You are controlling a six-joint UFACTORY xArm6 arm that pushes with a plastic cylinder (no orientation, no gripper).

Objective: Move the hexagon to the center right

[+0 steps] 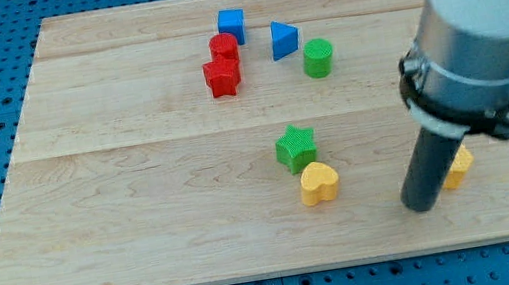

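Note:
A yellow block [461,164], probably the hexagon, sits at the view's lower right, mostly hidden behind the rod. My tip [423,206] rests on the board just left of and slightly below it, touching or nearly touching. The arm's grey body covers the view's upper right.
A green star [296,147] and a yellow heart [319,183] sit together near the centre bottom. At the top centre are a blue cube [231,25], a red cylinder [224,48], a red star [221,77], a blue triangle [283,39] and a green cylinder [318,57]. The wooden board [119,183] lies on blue pegboard.

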